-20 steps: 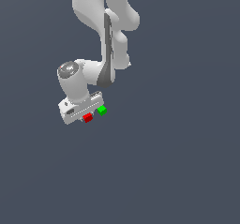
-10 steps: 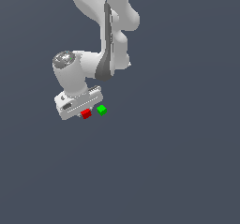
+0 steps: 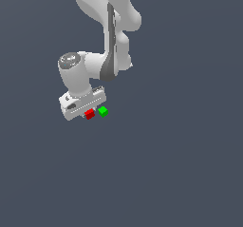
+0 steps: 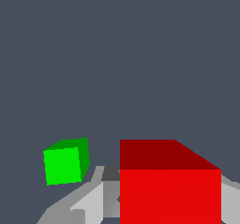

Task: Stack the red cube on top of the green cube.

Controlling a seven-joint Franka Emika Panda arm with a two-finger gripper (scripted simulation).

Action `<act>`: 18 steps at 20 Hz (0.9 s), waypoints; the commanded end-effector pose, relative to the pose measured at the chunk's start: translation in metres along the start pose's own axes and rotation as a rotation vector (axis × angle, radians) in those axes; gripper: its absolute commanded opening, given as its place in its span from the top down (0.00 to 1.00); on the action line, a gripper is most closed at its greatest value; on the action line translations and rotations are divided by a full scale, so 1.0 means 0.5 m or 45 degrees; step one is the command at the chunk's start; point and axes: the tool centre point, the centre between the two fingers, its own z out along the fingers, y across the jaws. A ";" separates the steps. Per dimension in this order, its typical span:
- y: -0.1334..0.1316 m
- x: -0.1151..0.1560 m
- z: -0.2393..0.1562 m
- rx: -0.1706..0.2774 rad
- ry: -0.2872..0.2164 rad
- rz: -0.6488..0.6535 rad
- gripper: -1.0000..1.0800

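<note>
The red cube (image 3: 89, 113) sits between the fingers of my white gripper (image 3: 89, 115), which is shut on it. The wrist view shows the red cube (image 4: 168, 185) filling the space in my gripper (image 4: 161, 206), with a grey finger (image 4: 89, 202) at its side. The green cube (image 3: 102, 111) rests on the grey floor just to the exterior view's right of the red cube, a small gap between them. From the wrist, the green cube (image 4: 65, 162) appears beside and beyond the red one, apart from it.
The white arm (image 3: 111, 36) rises behind the hand in the exterior view. All around the cubes there is only plain dark grey floor (image 3: 180, 164).
My gripper has risen slightly with the red cube in it. The green cube has stayed where it was.
</note>
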 end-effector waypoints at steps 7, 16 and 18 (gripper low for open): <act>-0.082 -0.025 0.045 0.000 0.000 0.000 1.00; -0.158 -0.048 0.088 0.000 0.000 0.000 1.00; -0.166 -0.050 0.093 0.000 0.000 0.000 1.00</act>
